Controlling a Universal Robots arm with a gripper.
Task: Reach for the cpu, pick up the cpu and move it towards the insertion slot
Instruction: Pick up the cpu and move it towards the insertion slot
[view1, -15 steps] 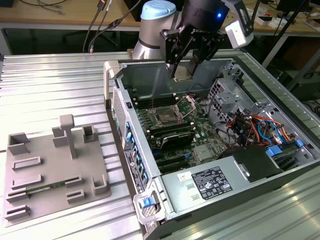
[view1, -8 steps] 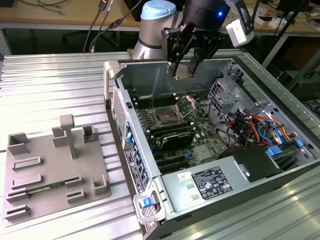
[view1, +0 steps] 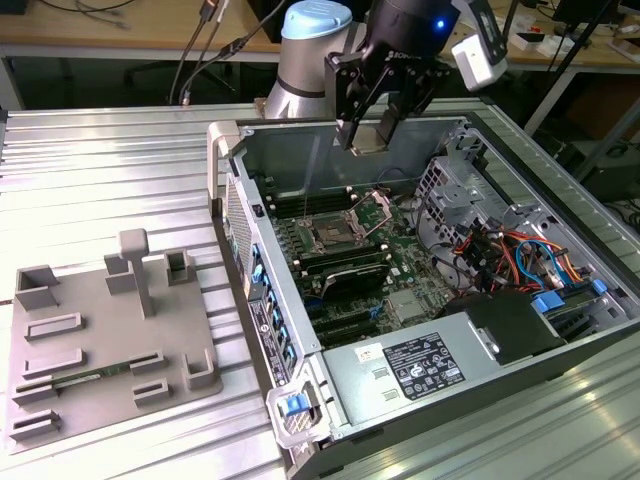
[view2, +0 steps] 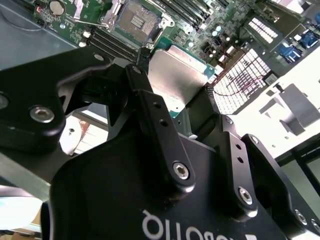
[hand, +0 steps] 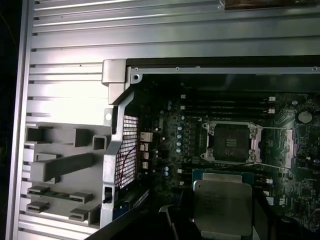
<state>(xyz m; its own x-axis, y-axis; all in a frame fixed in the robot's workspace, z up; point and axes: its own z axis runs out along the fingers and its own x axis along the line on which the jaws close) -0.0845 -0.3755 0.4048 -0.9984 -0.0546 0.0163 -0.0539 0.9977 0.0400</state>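
Observation:
The cpu (view1: 371, 141), a flat square chip with a pale metal top, hangs in the air with my gripper (view1: 372, 128) shut on it. It is above the open computer case, near the case's far wall. The insertion slot (view1: 330, 237), a square socket with a dark centre and shiny frame, lies on the green board below and nearer the camera than the chip. In the second wrist view the black fingers (view2: 150, 107) clamp the cpu (view2: 175, 75) by two opposite edges, with the insertion slot (view2: 135, 20) beyond. In the first wrist view the cpu (hand: 222, 200) sits just beside the insertion slot (hand: 231, 142).
The case's upright walls (view1: 300, 150) ring the board. A drive cage and coloured cables (view1: 510, 250) fill the exterior view's right, with a power supply (view1: 420, 365) in front. A grey plastic tray (view1: 100, 330) holding a green memory stick (view1: 75, 378) lies on the slatted metal table to the exterior view's left.

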